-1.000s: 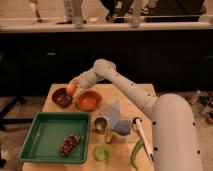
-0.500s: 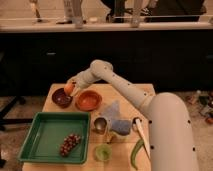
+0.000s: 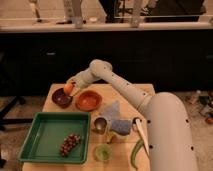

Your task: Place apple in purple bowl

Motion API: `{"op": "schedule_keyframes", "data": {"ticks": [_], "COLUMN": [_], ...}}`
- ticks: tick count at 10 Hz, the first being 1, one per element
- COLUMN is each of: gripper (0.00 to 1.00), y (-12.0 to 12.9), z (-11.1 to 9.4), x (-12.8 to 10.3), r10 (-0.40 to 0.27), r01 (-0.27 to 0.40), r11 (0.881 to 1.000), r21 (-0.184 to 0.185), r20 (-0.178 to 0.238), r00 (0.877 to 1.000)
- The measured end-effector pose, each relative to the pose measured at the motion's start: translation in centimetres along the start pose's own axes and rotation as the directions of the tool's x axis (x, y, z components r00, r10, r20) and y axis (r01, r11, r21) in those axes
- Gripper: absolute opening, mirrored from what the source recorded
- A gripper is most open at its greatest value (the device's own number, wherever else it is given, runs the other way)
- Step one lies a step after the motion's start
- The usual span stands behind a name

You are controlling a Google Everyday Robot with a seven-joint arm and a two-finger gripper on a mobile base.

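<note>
green cup (image 3: 103,152): near table (image 3: 125,91) edge, by green pepper (image 3: 136,151)
grapes (image 3: 70,144): dark bunch in green tray (image 3: 41,134), front left
metal cup (image 3: 100,124): upright, mid-table, beside blue cloth (image 3: 116,116)
orange bowl (image 3: 88,100): just right of purple bowl, touching or nearly so
purple bowl (image 3: 61,97): far left of table, dark inside
gripper (image 3: 70,88): over right rim of purple bowl, arm reaching in from right
jaws: clenched on apple
apple (image 3: 69,89): orange-red, held just above purple bowl rim, not resting inside
</note>
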Motion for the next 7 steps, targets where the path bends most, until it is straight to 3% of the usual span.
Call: {"op": "schedule_keyframes", "data": {"ticks": [2, 4, 7], "gripper": [0.00, 0.00, 0.00], "y": [0.0, -0.3, -0.8], "z": [0.1, 0.5, 1.8], "x": [0.0, -0.1, -0.5], "r10": [-0.001, -0.003, -0.004], "r01": [0.001, 0.003, 0.003], "r11": [1.000, 0.999, 0.999], "r21": [0.001, 0.036, 0.050], "r20": [0.000, -0.005, 0.004], "r00": [1.000, 1.000, 1.000]}}
